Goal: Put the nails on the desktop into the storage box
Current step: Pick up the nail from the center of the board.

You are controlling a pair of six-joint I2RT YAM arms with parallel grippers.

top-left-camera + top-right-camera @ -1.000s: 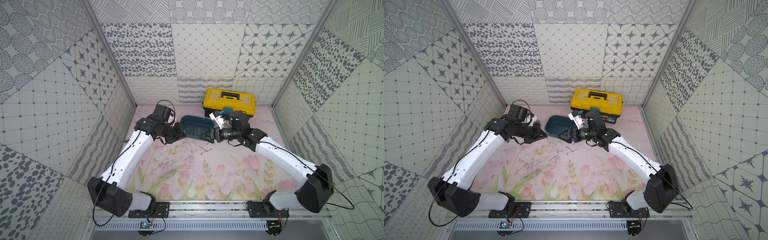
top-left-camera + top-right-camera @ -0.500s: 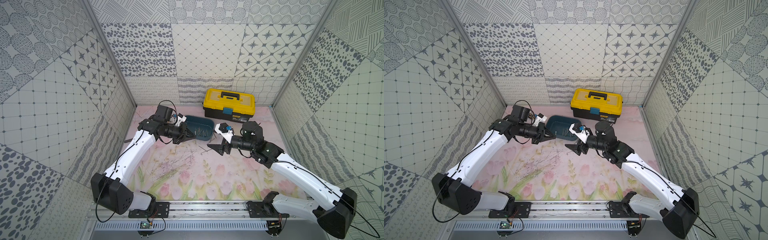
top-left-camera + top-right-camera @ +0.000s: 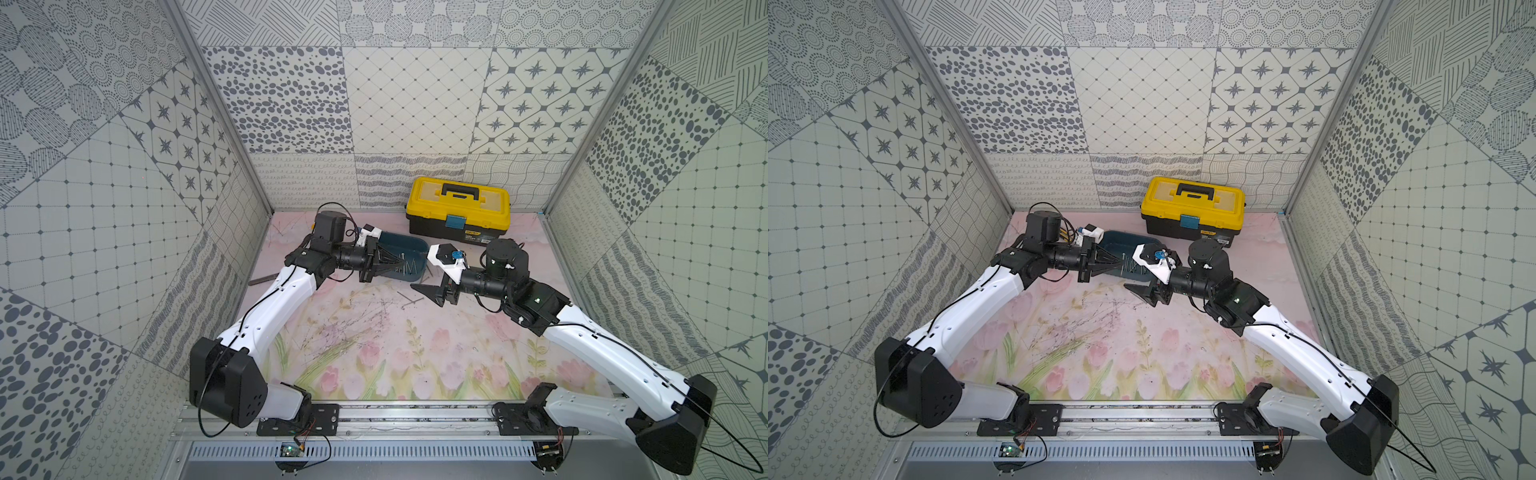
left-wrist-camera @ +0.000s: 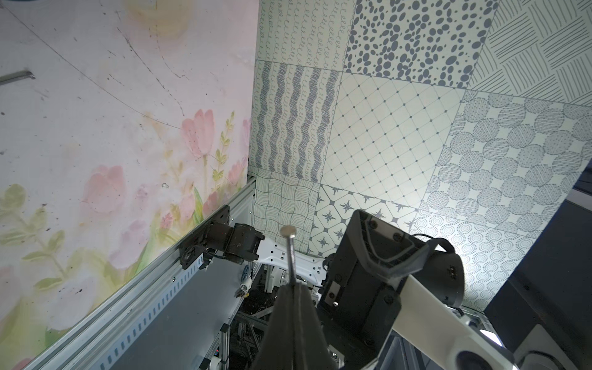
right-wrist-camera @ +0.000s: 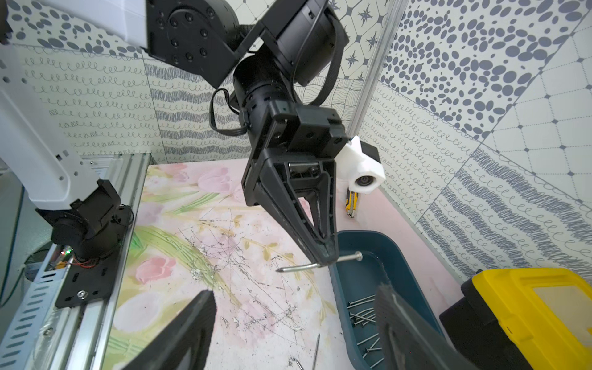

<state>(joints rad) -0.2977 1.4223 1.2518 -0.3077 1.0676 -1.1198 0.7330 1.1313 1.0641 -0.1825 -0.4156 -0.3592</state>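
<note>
In both top views the box (image 3: 405,245) sits near the far edge of the surface (image 3: 374,357). The left fingers (image 3: 384,266) reach over it, pinched shut. The right fingers (image 3: 426,289) stand spread wide and empty beside it, near a loose nail (image 3: 409,300).

The left wrist view shows a held nail (image 4: 290,253) jutting from the closed tips.

The right wrist view shows it gripped mid-shank over the box rim, with more nails (image 5: 363,314) lying inside.

Nails look light, stiff and slick, likely to pivot or roll. Mid-shank, crosswise, seems the best hold.

The storage box (image 3: 400,244) is teal, the desktop (image 3: 415,357) tulip-printed pink.
</note>
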